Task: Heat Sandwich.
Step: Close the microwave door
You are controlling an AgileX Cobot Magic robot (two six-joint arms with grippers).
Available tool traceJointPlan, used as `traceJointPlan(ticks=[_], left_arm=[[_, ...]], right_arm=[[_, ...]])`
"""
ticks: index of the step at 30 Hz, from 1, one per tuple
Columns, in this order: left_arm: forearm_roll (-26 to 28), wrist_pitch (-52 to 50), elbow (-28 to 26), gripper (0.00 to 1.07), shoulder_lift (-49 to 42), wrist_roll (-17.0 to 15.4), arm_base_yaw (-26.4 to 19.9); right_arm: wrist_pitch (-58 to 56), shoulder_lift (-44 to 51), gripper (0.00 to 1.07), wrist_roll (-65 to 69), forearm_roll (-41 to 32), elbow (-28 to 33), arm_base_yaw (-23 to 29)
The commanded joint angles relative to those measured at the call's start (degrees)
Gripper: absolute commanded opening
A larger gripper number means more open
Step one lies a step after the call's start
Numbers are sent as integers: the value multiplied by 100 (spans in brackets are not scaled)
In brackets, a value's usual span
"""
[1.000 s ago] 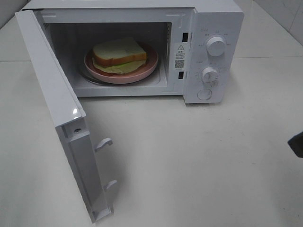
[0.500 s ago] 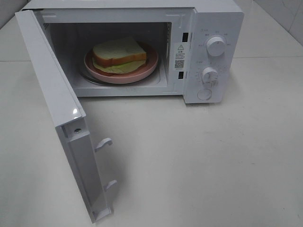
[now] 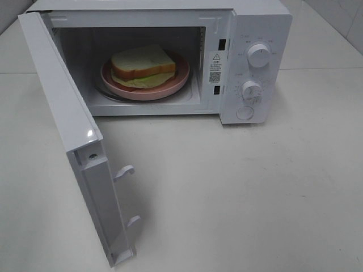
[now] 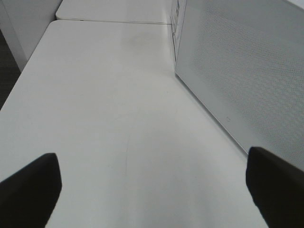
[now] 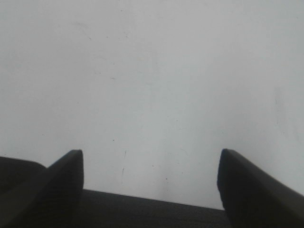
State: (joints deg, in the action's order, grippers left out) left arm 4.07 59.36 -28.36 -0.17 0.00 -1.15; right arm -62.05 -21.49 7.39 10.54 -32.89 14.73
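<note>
The sandwich (image 3: 142,67), white bread with green and yellowish filling, lies on a round pinkish-red plate (image 3: 177,79) inside the white microwave (image 3: 261,22). The microwave door (image 3: 68,136) stands wide open to the left. Neither gripper shows in the exterior high view. In the left wrist view my left gripper (image 4: 152,190) is open and empty over the white table, beside the door's perforated panel (image 4: 247,80). In the right wrist view my right gripper (image 5: 149,183) is open and empty over bare table.
The microwave has two knobs (image 3: 258,55) (image 3: 251,89) and a round button (image 3: 245,113) on its right panel. Two latch hooks (image 3: 123,172) stick out of the door's edge. The white table (image 3: 238,192) spreads in front and to the right.
A dark bit of the right arm at the right edge of the exterior high view one second ago has withdrawn out of view. The microwave, door and sandwich have not moved.
</note>
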Motion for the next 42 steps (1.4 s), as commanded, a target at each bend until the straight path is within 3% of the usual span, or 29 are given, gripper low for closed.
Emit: traceJointPlan(ticks=[1, 5, 18, 24, 42], left_arm=[[0, -52, 11, 103, -160, 0, -11], [0, -52, 11, 103, -160, 0, -11], [0, -52, 11, 103, -160, 0, -11], [0, -52, 11, 103, -160, 0, -11], [0, -52, 11, 103, -160, 0, -11]], right_arm=[[69, 235, 76, -195, -34, 109, -206], [223, 688, 76, -275, -143, 298, -602], [275, 1948, 76, -464, -350, 395, -1129], [275, 2332, 76, -470, -350, 395, -1129], [275, 2326, 76, -470, -350, 401, -1129]])
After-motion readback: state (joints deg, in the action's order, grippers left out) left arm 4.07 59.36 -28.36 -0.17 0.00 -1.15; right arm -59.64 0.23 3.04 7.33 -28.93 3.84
